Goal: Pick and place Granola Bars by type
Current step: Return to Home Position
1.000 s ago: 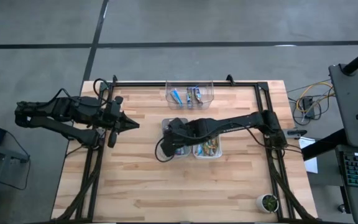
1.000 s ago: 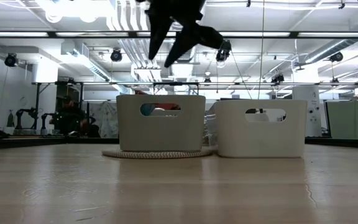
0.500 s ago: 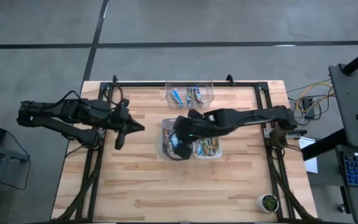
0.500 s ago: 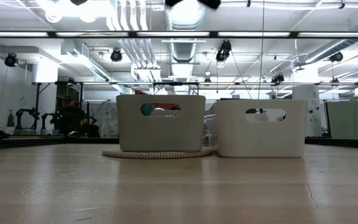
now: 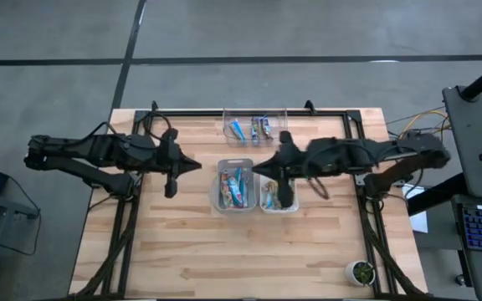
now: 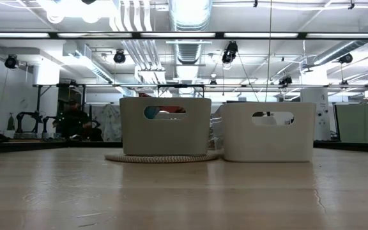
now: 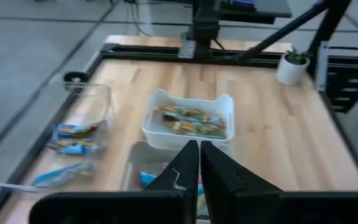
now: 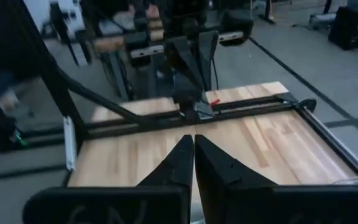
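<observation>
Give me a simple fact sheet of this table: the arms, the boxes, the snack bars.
Left gripper: shut, empty, above the table beside the bins
Right gripper: shut, empty, over the two middle bins
Gray bin: blue-wrapped bars
White bin: gold-brown bars
Clear bin: few bars, at the table's edge

The left arm [image 5: 132, 150] and right arm [image 5: 350, 155] were matte black, built of slim jointed links with thin dark cables looping alongside. The left gripper [image 7: 199, 145] and right gripper [image 8: 192, 138] each bore two tapering, wedge-shaped black fingers [image 7: 179, 168].
</observation>
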Motion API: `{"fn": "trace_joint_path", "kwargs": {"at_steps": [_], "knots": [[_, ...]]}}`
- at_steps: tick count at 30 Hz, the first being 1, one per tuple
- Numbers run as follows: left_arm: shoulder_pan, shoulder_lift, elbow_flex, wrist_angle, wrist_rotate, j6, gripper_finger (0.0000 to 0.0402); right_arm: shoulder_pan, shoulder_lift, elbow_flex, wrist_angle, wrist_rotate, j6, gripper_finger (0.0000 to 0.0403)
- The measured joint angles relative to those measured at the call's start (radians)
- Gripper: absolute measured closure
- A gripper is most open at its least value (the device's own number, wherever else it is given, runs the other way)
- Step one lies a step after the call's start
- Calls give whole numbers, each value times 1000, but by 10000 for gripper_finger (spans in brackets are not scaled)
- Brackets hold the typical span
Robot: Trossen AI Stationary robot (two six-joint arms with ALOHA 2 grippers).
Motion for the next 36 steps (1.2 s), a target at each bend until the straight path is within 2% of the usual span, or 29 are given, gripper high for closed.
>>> {"fn": "trace_joint_path", "kwargs": {"at_steps": [3,12,16,22,24,29,36], "knots": [[0,-5,0,0,-42,32,401,1,-92,-121,59,-1,82,395],[0,4,0,9,-47,16,401,12,-301,-361,17,-10,308,394],[0,-10,-23,21,-49,20,401,9,-375,-460,57,-18,189,394],[0,-103,-173,271,-48,43,401,-21,-455,-650,347,-293,77,394],[0,-139,-226,304,-47,56,401,-39,-470,-703,391,-336,73,394],[0,-238,-329,364,-47,84,401,-70,-545,-788,396,-350,30,394],[0,-377,-457,447,-47,86,401,-139,-762,-920,399,-346,6,394]]}}
